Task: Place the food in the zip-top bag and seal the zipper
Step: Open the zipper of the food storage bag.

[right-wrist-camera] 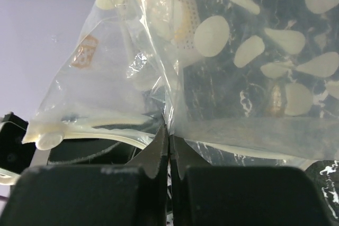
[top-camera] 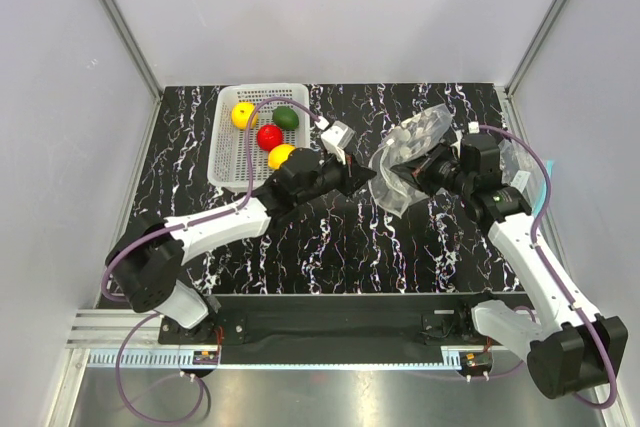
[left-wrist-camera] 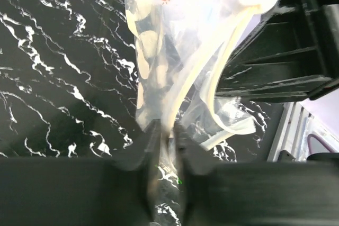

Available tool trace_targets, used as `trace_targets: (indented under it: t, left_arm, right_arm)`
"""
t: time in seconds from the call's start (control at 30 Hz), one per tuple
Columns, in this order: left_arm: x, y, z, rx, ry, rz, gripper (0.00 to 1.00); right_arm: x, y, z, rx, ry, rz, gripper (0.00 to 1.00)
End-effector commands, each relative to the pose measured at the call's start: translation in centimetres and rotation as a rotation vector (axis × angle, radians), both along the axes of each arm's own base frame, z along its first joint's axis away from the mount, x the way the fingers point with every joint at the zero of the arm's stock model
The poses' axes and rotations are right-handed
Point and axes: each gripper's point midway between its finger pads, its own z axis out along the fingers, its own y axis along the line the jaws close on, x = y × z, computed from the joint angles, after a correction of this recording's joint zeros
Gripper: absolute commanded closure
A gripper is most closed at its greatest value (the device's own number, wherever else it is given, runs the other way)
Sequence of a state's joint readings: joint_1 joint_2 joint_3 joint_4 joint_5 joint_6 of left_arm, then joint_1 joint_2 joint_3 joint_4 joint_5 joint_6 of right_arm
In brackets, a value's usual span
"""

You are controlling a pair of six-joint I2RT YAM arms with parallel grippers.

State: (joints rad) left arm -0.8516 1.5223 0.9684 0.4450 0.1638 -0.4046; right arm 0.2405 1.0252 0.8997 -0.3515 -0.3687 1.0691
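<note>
**Operator:** Pincer status?

**Technician:** Left pincer: clamped on one wall of the zip-top bag. Right pincer: clamped on another fold, beside the zipper. The bag is stretched between them, right of centre over the bench.

**Operator:** Current step?

**Technician:** Likely opening the mouth. The food lies in the white basket, far left, none bagged. Next move: spread the mouth, release one pincer, fetch a fruit.

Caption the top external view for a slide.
Left gripper and right gripper each pinch the dotted zip-top bag; four toy fruits sit in the white basket.
</note>
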Motion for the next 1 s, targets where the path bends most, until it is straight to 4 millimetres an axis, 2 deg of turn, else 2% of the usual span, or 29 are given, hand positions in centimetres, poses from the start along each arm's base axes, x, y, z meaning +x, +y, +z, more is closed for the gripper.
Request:
trace_targets:
  t: [0.0, 0.1, 0.13, 0.17, 0.2, 0.27, 0.3, 0.47, 0.6, 0.7, 0.97]
  left_arm:
    - [0.1, -0.6, 2.8, -0.058, -0.077, -0.023, 1.00]
    - [-0.6, -0.4, 3.1, -0.068, -0.066, -0.043, 1.00]
    - [-0.9, -0.3, 2.7, -0.057, -0.045, -0.058, 1.00]
    - [-1.0, -0.1, 2.8, -0.055, -0.037, -0.061, 1.00]
    - [-0.9, 0.1, 2.9, -0.055, -0.019, -0.063, 1.00]
    - [-1.1, 0.5, 2.1, -0.024, 0.034, -0.064, 1.00]
    - [-1.2, 0.7, 2.0, -0.025, 0.060, -0.060, 1.00]
    - [-1.2, 1.2, 1.3, -0.027, 0.131, -0.046, 1.00]
    - [-1.1, 1.1, 0.8, -0.038, 0.188, -0.062, 1.00]
    - [-1.4, 0.8, 0.5, -0.045, 0.213, -0.082, 1.00]
    - [-1.5, 0.8, 1.3, -0.053, 0.209, -0.087, 1.00]
  right_arm:
    - [0.1, 0.9, 0.8, -0.037, -0.096, 0.090, 0.96]
    - [0.2, 1.0, -0.4, -0.089, -0.098, 0.137, 0.90]
    - [0.3, 1.2, -0.3, -0.101, -0.112, 0.160, 0.66]
    - [0.2, 1.3, -0.6, -0.145, -0.141, 0.206, 0.54]
    - [0.0, 1.2, -1.4, -0.174, -0.118, 0.232, 0.45]
    - [-0.4, 1.3, -1.3, -0.229, -0.175, 0.311, 0.23]
    - [-0.7, 1.1, -1.3, -0.248, -0.184, 0.321, 0.20]
    - [-1.7, -0.7, -0.9, -0.403, -0.291, 0.333, 0.24]
    - [-3.3, -0.2, 0.3, -0.402, -0.406, 0.405, 0.31]
    - [-3.9, 0.1, 0.5, -0.403, -0.448, 0.436, 0.35]
    - [-4.4, 2.0, -0.3, -0.426, -0.494, 0.537, 0.37]
